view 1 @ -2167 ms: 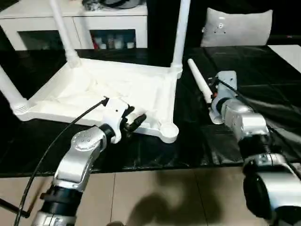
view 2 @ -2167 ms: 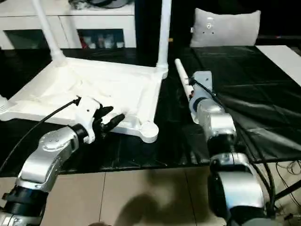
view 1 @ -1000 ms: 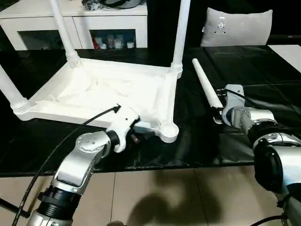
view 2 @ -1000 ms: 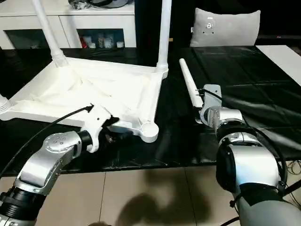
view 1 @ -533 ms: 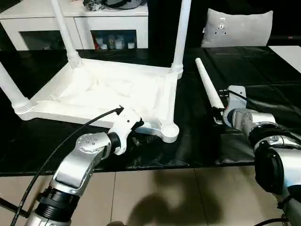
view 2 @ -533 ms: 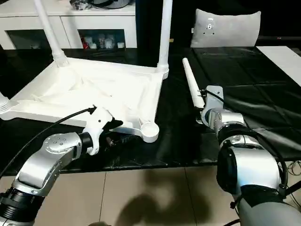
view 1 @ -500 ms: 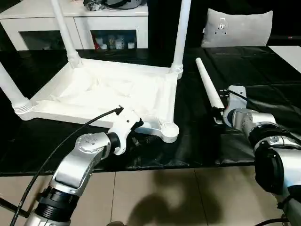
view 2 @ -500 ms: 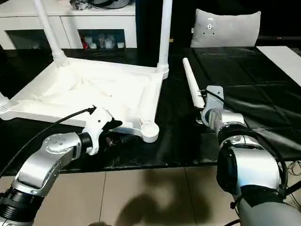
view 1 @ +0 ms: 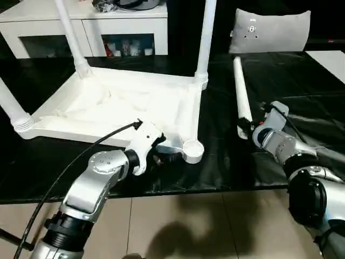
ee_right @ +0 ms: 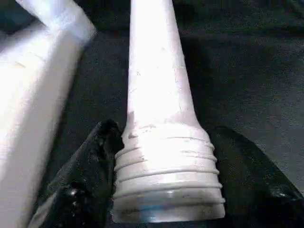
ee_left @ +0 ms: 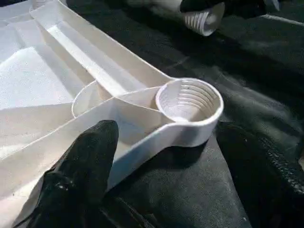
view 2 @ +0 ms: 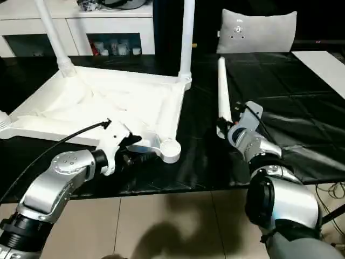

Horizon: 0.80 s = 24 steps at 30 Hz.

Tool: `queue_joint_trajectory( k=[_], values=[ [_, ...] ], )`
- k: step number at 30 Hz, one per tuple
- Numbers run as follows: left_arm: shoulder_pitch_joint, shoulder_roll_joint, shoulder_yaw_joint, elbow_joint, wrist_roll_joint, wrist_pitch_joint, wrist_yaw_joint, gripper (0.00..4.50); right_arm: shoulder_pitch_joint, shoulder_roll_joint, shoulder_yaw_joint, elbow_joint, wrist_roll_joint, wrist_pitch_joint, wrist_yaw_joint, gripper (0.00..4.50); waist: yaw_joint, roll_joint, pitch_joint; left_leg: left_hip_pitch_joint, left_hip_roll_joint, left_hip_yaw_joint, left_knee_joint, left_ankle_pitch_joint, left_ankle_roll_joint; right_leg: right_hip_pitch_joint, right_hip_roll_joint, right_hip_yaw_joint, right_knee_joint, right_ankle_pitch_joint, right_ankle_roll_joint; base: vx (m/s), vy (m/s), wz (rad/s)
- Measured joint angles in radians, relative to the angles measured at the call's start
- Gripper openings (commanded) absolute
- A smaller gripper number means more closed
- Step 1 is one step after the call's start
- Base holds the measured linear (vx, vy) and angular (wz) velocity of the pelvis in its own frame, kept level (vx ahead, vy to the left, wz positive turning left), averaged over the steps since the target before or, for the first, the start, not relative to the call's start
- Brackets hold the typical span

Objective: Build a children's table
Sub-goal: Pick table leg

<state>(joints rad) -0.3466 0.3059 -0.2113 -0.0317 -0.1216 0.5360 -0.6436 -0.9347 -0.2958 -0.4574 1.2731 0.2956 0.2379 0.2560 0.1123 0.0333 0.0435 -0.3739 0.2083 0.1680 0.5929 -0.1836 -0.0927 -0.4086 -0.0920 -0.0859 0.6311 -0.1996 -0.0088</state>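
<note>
The small white plastic children's table point(view 1: 124, 108) lies upside down on the black-covered work surface point(view 1: 302, 81), ribbed underside up, with three round tapered legs already standing in its far and left corners and the near right threaded corner socket point(ee_left: 189, 100) still empty. The right gripper point(ee_right: 161, 175) is clamped on the ribbed, threaded end of the fourth long white tapered leg point(view 1: 241, 94), to the right of the tabletop, its thin tip pointing away. The left gripper point(ee_left: 156, 156) stands with fingers apart either side of the tabletop's near edge beside the empty socket, steadying it without visibly squeezing. The main risk, as I judge it, is that the grip covers the very threads that must enter the socket, so the leg may jam, cross-thread or slip. A long leg held at one end could also swing into the far right standing leg point(view 1: 205, 38), and the loosely held tabletop may slide.
</note>
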Motion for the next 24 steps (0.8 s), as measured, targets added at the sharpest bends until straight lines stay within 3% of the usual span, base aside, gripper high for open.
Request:
queue_joint_trajectory(
  k=[5, 9, 10, 17, 20, 24],
  values=[
    [-0.033, -0.053, 0.043, 0.02, -0.014, -0.022, 0.046, 3.74, 0.017, 0.041, -0.044, -0.141, 0.093, -0.05, 0.127, 2.66, 0.004, 0.0, 0.0, -0.001, 0.0, 0.0, 0.0, 0.0, 0.001, 0.0, 0.0, -0.001, 0.0, 0.0, 0.0, 0.0, 0.0, 0.0],
    [-0.097, -0.123, 0.115, 0.039, -0.071, -0.039, 0.092, 3.74, 0.084, 0.097, -0.068, -0.333, 0.189, -0.049, 0.241, 2.65, 0.015, 0.0, 0.0, -0.003, 0.001, -0.001, 0.002, 0.002, 0.004, -0.001, 0.0, -0.002, 0.0, 0.0, 0.0, 0.0, 0.0, 0.0],
    [-0.122, -0.147, 0.14, 0.042, -0.098, -0.047, 0.102, 4.02, 0.117, 0.116, -0.059, -0.408, 0.215, -0.044, 0.29, 2.65, 0.019, 0.0, 0.0, -0.004, 0.001, -0.001, 0.003, 0.003, 0.008, -0.001, 0.0, -0.002, 0.0, 0.0, 0.0, 0.0, 0.0, 0.0],
    [-0.264, -0.283, 0.313, 0.057, -0.325, -0.017, 0.14, 4.41, 0.255, 0.203, -0.005, -0.71, 0.362, 0.049, 0.49, 2.65, 0.035, 0.001, 0.0, -0.005, 0.001, -0.002, 0.003, 0.004, 0.008, -0.001, 0.0, -0.002, 0.0, 0.0, 0.0, 0.0, 0.0, 0.0],
    [-0.31, -0.341, 0.373, 0.057, -0.44, 0.03, 0.166, 4.5, 0.315, 0.218, 0.057, -0.863, 0.408, 0.111, 0.56, 2.64, 0.04, 0.001, -0.001, -0.005, 0.001, -0.002, 0.003, 0.003, 0.008, -0.001, 0.0, -0.002, -0.001, 0.0, 0.0, 0.0, 0.0, 0.0],
    [-0.326, -0.382, 0.402, 0.061, -0.527, 0.079, 0.173, 4.5, 0.378, 0.223, 0.161, -0.94, 0.399, 0.157, 0.617, 2.64, 0.041, 0.001, 0.0, -0.01, 0.001, -0.002, 0.003, 0.003, 0.007, -0.001, 0.0, -0.002, -0.001, 0.0, 0.0, 0.0, 0.0, 0.0]
  ],
)
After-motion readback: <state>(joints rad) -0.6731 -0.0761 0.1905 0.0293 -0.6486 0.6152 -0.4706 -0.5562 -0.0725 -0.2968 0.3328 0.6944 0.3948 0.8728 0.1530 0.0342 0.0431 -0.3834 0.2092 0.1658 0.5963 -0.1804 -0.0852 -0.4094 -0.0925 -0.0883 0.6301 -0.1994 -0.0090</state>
